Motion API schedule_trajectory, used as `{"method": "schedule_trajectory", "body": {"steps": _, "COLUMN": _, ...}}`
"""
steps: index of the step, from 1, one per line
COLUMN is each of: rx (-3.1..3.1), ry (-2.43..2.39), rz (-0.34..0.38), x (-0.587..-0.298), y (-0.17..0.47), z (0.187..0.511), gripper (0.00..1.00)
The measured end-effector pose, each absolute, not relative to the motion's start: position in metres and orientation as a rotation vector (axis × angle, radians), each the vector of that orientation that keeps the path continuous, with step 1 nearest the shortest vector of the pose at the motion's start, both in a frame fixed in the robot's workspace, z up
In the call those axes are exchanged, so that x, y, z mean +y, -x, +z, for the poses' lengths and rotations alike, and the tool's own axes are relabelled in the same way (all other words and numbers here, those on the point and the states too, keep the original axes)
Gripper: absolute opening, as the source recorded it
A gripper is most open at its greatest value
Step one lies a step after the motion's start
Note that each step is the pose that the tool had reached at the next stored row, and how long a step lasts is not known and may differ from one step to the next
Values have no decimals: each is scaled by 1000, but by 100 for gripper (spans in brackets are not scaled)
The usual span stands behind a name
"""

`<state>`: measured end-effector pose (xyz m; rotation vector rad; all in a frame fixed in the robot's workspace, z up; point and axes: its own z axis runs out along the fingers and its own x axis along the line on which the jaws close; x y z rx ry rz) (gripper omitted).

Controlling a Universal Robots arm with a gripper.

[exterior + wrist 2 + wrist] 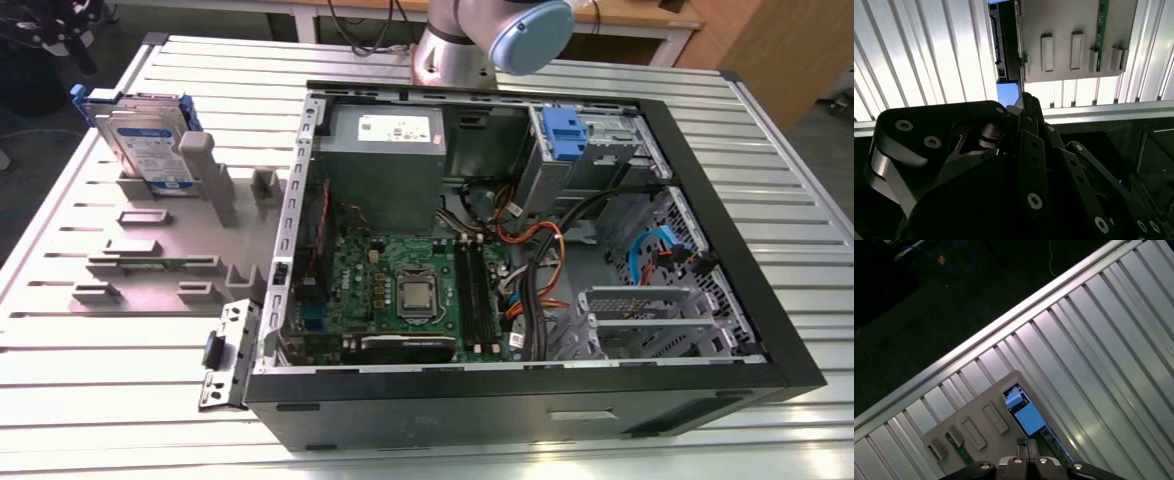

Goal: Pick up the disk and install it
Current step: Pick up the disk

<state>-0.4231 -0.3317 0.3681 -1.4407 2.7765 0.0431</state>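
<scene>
The disk (144,140) stands on edge in a grey slotted holder (160,240) at the exterior view's left, its white and blue label and blue side rails showing. In the first wrist view my gripper (1024,443) hangs well above the disk (1025,415), whose blue rail shows just beyond the fingertips. In the second wrist view the black finger linkages meet at my gripper (1025,99), with the disk (1004,47) seen edge-on past them beside the holder (1074,45). The fingers are shut together with nothing between them.
An open computer case (787,330) lies on the ribbed metal table (107,380), with a motherboard, cables and a metal drive cage with a blue latch (567,135) at its far right corner. My arm's joint (527,35) rises behind the case.
</scene>
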Motion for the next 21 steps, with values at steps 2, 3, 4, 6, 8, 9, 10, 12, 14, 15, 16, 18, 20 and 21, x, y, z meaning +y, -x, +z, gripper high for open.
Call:
{"method": "schedule_trajectory", "body": {"steps": 2, "rx": 2755, "ry": 1481, "rz": 43, "x": -332, "y": 423, "z": 368, "gripper": 11}}
{"method": "schedule_trajectory", "body": {"steps": 3, "rx": 2744, "ry": 1501, "rz": 42, "x": -332, "y": 423, "z": 368, "gripper": 11}}
{"method": "schedule_trajectory", "body": {"steps": 4, "rx": 2732, "ry": 1520, "rz": 42, "x": -332, "y": 423, "z": 368, "gripper": 11}}
{"method": "schedule_trajectory", "body": {"steps": 6, "rx": 2710, "ry": 1559, "rz": 42, "x": -332, "y": 423, "z": 367, "gripper": 11}}
{"method": "schedule_trajectory", "body": {"steps": 8, "rx": 2686, "ry": 1599, "rz": 41, "x": -332, "y": 423, "z": 367, "gripper": 11}}
{"method": "schedule_trajectory", "body": {"steps": 9, "rx": 2674, "ry": 1618, "rz": 41, "x": -332, "y": 423, "z": 367, "gripper": 11}}
{"method": "schedule_trajectory", "body": {"steps": 10, "rx": 2662, "ry": 1638, "rz": 41, "x": -332, "y": 423, "z": 367, "gripper": 11}}
{"method": "schedule_trajectory", "body": {"steps": 12, "rx": 2638, "ry": 1676, "rz": 41, "x": -332, "y": 423, "z": 367, "gripper": 11}}
{"method": "schedule_trajectory", "body": {"steps": 14, "rx": 2612, "ry": 1716, "rz": 40, "x": -332, "y": 423, "z": 367, "gripper": 11}}
{"method": "schedule_trajectory", "body": {"steps": 15, "rx": 2599, "ry": 1735, "rz": 40, "x": -332, "y": 423, "z": 367, "gripper": 11}}
{"method": "schedule_trajectory", "body": {"steps": 16, "rx": 2586, "ry": 1754, "rz": 40, "x": -332, "y": 423, "z": 366, "gripper": 11}}
{"method": "schedule_trajectory", "body": {"steps": 18, "rx": 2561, "ry": 1789, "rz": 39, "x": -332, "y": 423, "z": 366, "gripper": 11}}
{"method": "schedule_trajectory", "body": {"steps": 20, "rx": 2543, "ry": 1812, "rz": 38, "x": -332, "y": 423, "z": 366, "gripper": 11}}
{"method": "schedule_trajectory", "body": {"steps": 21, "rx": 2537, "ry": 1818, "rz": 37, "x": -332, "y": 423, "z": 366, "gripper": 11}}
